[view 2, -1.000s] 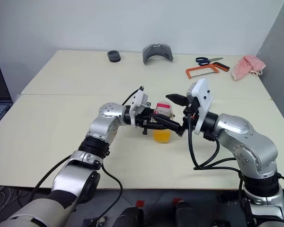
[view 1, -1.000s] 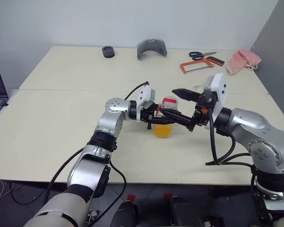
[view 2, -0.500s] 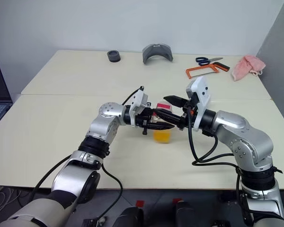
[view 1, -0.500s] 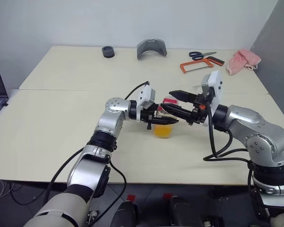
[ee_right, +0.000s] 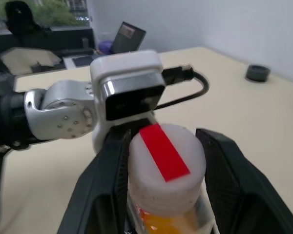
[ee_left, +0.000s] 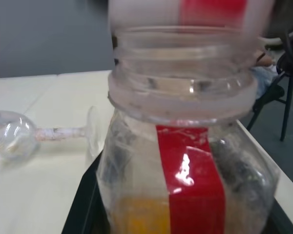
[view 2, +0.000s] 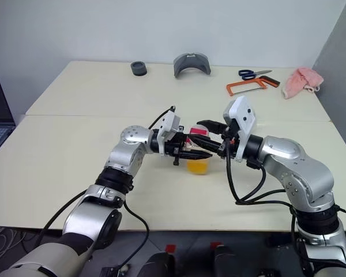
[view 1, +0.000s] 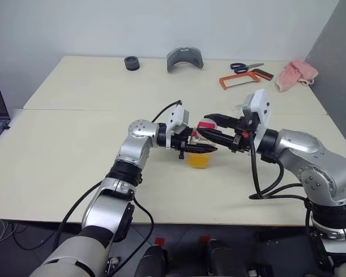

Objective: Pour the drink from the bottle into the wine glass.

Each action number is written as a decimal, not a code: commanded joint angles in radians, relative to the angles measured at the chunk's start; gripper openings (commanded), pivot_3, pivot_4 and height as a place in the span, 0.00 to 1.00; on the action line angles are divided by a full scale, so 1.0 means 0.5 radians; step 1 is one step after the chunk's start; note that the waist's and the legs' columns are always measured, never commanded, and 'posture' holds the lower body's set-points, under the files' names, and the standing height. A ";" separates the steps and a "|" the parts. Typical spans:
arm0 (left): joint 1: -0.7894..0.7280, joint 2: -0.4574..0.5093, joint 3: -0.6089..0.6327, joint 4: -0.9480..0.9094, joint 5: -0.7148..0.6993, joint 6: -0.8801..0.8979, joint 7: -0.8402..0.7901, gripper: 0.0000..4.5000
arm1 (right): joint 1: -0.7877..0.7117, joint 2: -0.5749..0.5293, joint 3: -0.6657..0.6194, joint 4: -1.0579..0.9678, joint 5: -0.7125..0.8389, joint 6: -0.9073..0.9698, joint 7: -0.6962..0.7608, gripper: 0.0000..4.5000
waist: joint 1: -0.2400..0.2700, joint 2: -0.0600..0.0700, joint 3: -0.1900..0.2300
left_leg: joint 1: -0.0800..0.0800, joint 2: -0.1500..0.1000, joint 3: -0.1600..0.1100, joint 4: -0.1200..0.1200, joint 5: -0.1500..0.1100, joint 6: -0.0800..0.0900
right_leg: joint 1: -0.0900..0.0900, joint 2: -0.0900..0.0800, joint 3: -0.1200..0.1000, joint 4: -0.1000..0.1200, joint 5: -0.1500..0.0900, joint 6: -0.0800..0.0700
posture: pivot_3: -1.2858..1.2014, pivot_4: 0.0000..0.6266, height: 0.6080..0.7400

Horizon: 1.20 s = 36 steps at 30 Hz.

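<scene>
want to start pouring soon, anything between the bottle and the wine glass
Yes: the cap is on the bottle, with the right pincer around it. The wine glass lies on its side on the table.

bottle (view 1: 199, 151): held upright above table (view 1: 75, 156), between left gripper (view 1: 203, 148) and right gripper (view 1: 210, 128)
wine glass (ee_left: 19, 135): laid sideways on table behind bottle

You see bottle (ee_left: 185, 161) upright above desk (view 1: 75, 144), clear plastic, red label stripe, white cap (ee_right: 167, 161) with red stripe on. Drink (view 1: 198, 159) orange, fills lower part. Wine glass (ee_left: 19, 134) clear, stemmed, lies on side on desk near bottle.
</scene>
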State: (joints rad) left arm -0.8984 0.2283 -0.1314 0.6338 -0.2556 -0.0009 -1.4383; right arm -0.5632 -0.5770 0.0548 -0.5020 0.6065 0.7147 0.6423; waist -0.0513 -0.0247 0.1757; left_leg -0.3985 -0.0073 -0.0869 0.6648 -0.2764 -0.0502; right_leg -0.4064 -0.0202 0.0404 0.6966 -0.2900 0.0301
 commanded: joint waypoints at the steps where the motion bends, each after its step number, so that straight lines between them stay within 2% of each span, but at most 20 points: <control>1: -0.011 -0.007 0.019 -0.090 -0.039 0.009 0.017 0.36 | 0.022 -0.015 0.002 -0.116 -0.089 -0.161 0.039 0.39 | 0.000 0.000 0.000 | 0.000 0.000 0.000 0.000 0.000 0.000 | 0.000 0.000 0.000 0.000 0.000 0.000 | 0.52 0.24 1.00; 5: 0.001 -0.005 0.017 -0.104 -0.041 0.019 0.024 0.36 | 0.050 -0.005 -0.040 -0.152 -0.074 -0.189 0.042 0.38 | 0.000 0.000 0.000 | 0.000 0.000 0.000 0.000 0.000 0.000 | 0.000 0.000 0.000 0.000 0.000 0.000 | 0.52 0.24 1.00; 8: 0.014 0.000 0.023 -0.116 -0.041 0.026 0.041 0.36 | 0.114 0.013 -0.237 -0.183 0.072 -0.095 -0.059 0.38 | 0.001 0.000 0.000 | 0.000 0.000 0.000 0.000 0.000 0.000 | 0.000 0.000 0.000 0.000 0.000 0.000 | 0.52 0.24 1.00; 11: 0.036 0.027 0.045 -0.127 -0.042 0.037 0.068 0.36 | 0.403 -0.064 -0.529 -0.186 0.162 -0.016 -0.102 0.38 | 0.019 0.000 0.000 | 0.000 0.002 -0.002 0.000 0.000 0.000 | 0.002 -0.002 -0.001 -0.001 0.000 0.000 | 0.52 0.24 1.00; 13: 0.047 0.042 0.052 -0.138 -0.049 0.046 0.075 0.36 | 0.567 -0.074 -0.631 -0.188 0.194 -0.014 -0.112 0.38 | 0.038 0.000 0.000 | 0.000 0.001 0.000 0.000 0.000 0.000 | 0.002 -0.003 0.000 -0.001 0.000 0.000 | 0.52 0.24 1.00; 17: 0.055 0.067 0.069 -0.143 -0.057 0.058 0.087 0.36 | 0.961 -0.106 -0.675 -0.066 -0.068 -0.177 -0.145 0.38 | 0.041 0.000 0.000 | 0.000 -0.001 0.004 0.000 0.000 0.000 | 0.002 -0.002 0.001 0.000 0.000 0.000 | 0.52 0.24 1.00; 21: 0.055 0.078 0.080 -0.146 -0.063 0.071 0.101 0.36 | 1.157 -0.064 -0.597 0.114 -0.314 -0.400 -0.185 0.38 | 0.035 0.000 0.000 | 0.002 -0.002 0.007 0.000 0.000 0.000 | 0.002 0.000 0.003 0.000 0.000 0.000 | 0.52 0.24 1.00; 25: 0.052 0.104 0.109 -0.158 -0.077 0.085 0.142 0.36 | 1.288 -0.037 -0.526 0.296 -0.486 -0.602 -0.157 0.70 | 0.028 0.000 0.000 | 0.004 -0.001 0.009 -0.001 0.000 0.000 | 0.002 0.004 0.005 0.001 0.000 0.000 | 0.52 0.24 1.00; 29: 0.047 0.159 0.170 -0.163 -0.093 0.099 0.218 0.36 | 1.279 -0.072 -0.568 0.330 -0.486 -0.650 -0.098 0.99 | 0.026 0.000 0.000 | 0.004 -0.001 0.010 0.000 0.000 0.000 | 0.002 0.004 0.006 0.001 0.000 0.000 | 0.52 0.24 1.00; 34: 0.045 0.254 0.305 -0.147 -0.107 0.106 0.384 0.36 | 1.214 -0.174 -0.575 0.270 -0.454 -0.619 0.000 1.00 | 0.026 0.000 0.000 | 0.005 -0.001 0.009 0.000 0.000 0.000 | 0.002 0.004 0.005 0.001 0.000 0.000 | 0.52 0.24 1.00; 36: 0.049 0.320 0.383 -0.118 -0.064 0.055 0.557 0.36 | 1.112 -0.215 -0.505 0.131 -0.371 -0.514 0.059 1.00 | 0.025 0.000 0.000 | 0.004 0.000 0.008 0.000 0.000 0.000 | 0.002 0.004 0.004 0.001 0.000 0.000 | 0.52 0.24 1.00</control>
State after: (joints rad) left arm -0.8599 0.3672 0.0129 0.5947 -0.2835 0.0547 -1.2200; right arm 0.0297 -0.6682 -0.2051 -0.3504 0.3783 0.4385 0.6439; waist -0.0390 -0.0247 0.1757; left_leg -0.3962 -0.0073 -0.0830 0.6646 -0.2765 -0.0502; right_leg -0.4054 -0.0183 0.0428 0.6971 -0.2901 0.0302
